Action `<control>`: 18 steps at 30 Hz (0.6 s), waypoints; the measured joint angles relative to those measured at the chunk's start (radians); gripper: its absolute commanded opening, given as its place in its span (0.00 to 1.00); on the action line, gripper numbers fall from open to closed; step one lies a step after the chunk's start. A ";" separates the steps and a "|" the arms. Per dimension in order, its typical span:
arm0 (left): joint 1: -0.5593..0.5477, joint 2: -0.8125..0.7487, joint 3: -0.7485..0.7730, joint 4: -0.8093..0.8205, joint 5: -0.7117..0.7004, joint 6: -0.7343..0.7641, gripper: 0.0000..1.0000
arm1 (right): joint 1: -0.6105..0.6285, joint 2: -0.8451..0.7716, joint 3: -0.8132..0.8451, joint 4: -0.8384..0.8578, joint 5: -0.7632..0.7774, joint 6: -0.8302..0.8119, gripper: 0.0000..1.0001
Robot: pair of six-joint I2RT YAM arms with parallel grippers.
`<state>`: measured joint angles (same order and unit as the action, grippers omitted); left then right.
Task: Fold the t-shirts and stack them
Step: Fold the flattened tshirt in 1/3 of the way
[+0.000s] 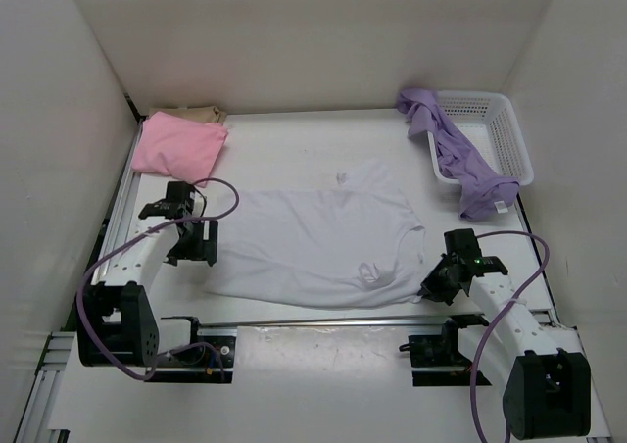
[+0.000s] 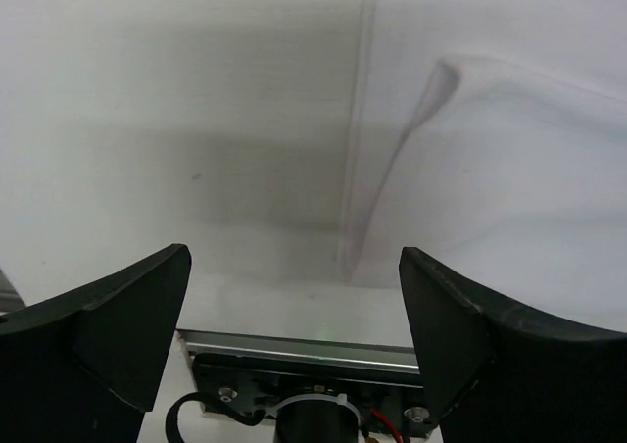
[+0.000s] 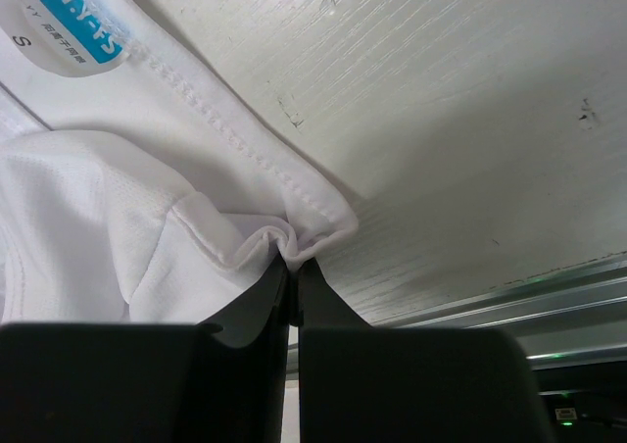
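While right claw (image 3: pixel 292 269) tight on white t-shirt (image 3: pixel 93 218), left claw (image 2: pixel 294 271) agape, empty; tan t-shirt (image 1: pixel 202 114) mostly hidden.

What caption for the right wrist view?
Right gripper shut on a stitched edge of the white t-shirt, near its size label.

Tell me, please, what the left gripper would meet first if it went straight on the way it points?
Probably the bare table, close beside the white t-shirt's edge, though depth is unclear; the left gripper is open.
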<state>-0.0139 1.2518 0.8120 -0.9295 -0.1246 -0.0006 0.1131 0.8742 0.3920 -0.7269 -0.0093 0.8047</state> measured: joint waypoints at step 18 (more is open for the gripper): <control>-0.121 0.301 0.146 0.096 0.107 0.001 0.58 | 0.000 0.011 0.005 -0.001 0.004 -0.003 0.00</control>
<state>-0.1349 1.5528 0.9581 -0.8333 -0.0177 0.0002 0.1131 0.8856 0.3965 -0.7277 -0.0051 0.8013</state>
